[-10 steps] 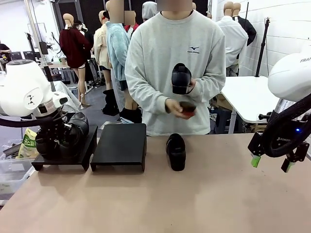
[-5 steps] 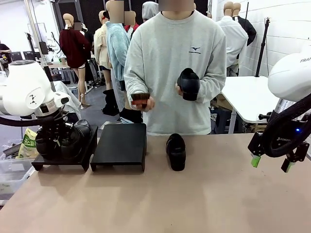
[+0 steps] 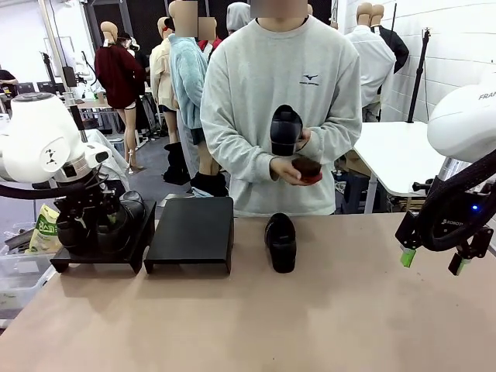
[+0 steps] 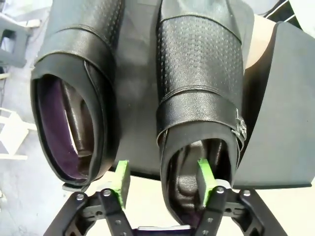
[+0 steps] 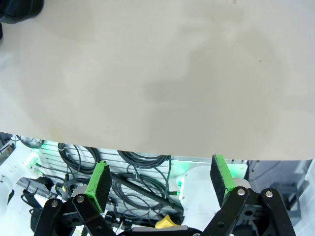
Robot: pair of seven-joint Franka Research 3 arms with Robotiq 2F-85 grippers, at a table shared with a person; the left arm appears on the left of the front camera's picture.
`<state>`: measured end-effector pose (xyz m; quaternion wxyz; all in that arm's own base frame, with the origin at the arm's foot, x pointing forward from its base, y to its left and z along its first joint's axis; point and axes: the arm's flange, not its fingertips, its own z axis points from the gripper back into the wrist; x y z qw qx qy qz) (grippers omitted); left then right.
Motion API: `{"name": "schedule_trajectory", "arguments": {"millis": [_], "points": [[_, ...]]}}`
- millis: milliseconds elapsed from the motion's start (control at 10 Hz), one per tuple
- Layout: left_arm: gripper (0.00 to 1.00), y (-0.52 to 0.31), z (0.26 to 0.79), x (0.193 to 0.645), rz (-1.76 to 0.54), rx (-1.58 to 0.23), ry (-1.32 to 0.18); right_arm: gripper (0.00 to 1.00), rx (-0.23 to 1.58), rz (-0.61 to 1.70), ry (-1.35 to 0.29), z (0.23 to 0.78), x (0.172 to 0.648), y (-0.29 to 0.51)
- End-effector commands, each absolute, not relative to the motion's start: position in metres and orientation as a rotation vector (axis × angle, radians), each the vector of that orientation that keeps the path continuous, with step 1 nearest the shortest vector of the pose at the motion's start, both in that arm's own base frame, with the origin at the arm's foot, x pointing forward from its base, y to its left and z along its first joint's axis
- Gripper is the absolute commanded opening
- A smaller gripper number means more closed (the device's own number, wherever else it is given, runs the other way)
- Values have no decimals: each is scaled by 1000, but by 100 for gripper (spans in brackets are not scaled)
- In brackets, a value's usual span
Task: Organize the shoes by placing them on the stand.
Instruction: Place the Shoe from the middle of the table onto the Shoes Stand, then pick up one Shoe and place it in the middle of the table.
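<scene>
Shoe sort, about halfway: two on the stand, two to go.

The left stand [image 3: 87, 259] carries a pair side by side, the outer shoe [image 4: 78, 83] and the inner shoe [image 4: 199, 83], the inner one nearer the second stand [image 3: 192, 230]. My left gripper [image 4: 162, 181] sits low at the inner shoe's heel. One green pad is inside the opening and the other outside the collar, jaws apart and pinching nothing, so I judge that shoe placed. The second stand, just beside the first, is bare. The third shoe [image 3: 280, 242] lies on the table [image 3: 325, 325] near it. The fourth shoe [image 3: 286, 130] is in the person's hand [image 3: 304, 139] at the far side. My right gripper [image 3: 434, 262] hangs spread wide and empty above the table's right side. Left to do: third and fourth shoes onto the second stand.
</scene>
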<state>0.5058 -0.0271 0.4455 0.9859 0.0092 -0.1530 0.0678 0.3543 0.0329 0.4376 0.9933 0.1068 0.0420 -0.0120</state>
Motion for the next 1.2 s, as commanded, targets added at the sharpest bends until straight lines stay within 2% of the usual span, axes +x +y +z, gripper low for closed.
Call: {"name": "schedule_trajectory", "arguments": {"millis": [0, 300, 400, 1100], "points": [[100, -35, 464, 496, 128, 80, -355, 100, 206, -16, 89, 439, 355, 32], [100, -38, 485, 493, 106, 72, -326, 100, 206, -16, 89, 439, 355, 32], [100, -33, 471, 497, 112, 53, -342, 100, 206, -16, 89, 439, 355, 32], [100, -33, 471, 497, 112, 53, -342, 100, 206, -16, 89, 439, 355, 32]]}}
